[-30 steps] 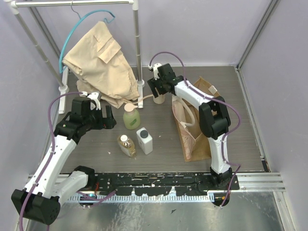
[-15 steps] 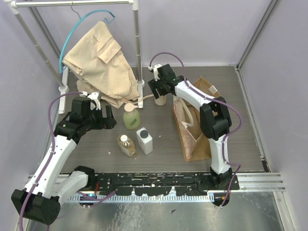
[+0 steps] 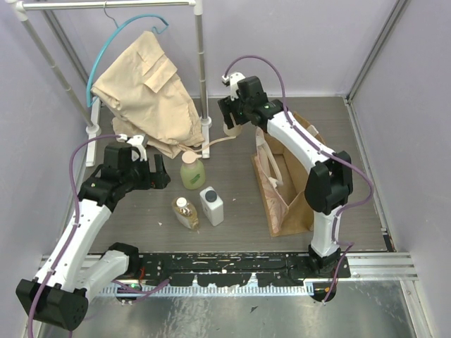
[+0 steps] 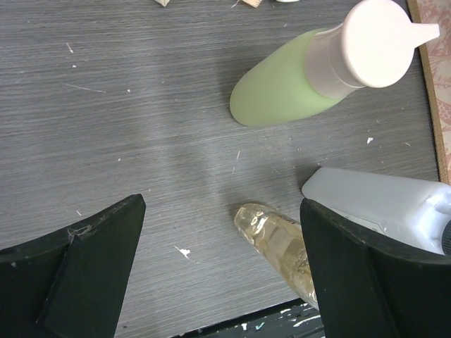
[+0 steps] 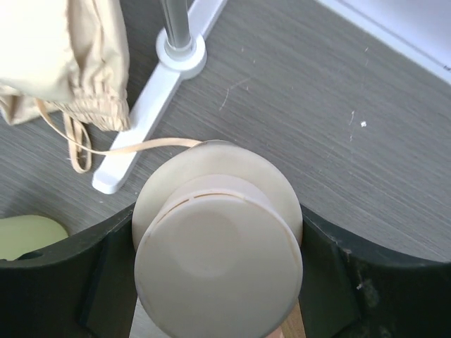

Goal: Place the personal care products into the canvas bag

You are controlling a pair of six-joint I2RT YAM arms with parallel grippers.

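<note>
My right gripper is shut on the cream round-capped bottle, which hangs above the floor left of the canvas bag's back end. The tan bag stands upright on the right, its cream handles drooping. The green-yellow bottle, the white rectangular bottle and the amber bottle stand together at centre left. My left gripper is open and raised, just left of them, touching none.
A beige garment hangs from a blue hanger on the white rack at the back left. The rack's foot and a loose drawstring lie just left of the held bottle. Purple walls close in both sides.
My right arm has lifted the cream bottle off the floor and drawn it up and slightly back. The left arm and the other three bottles have not moved.
</note>
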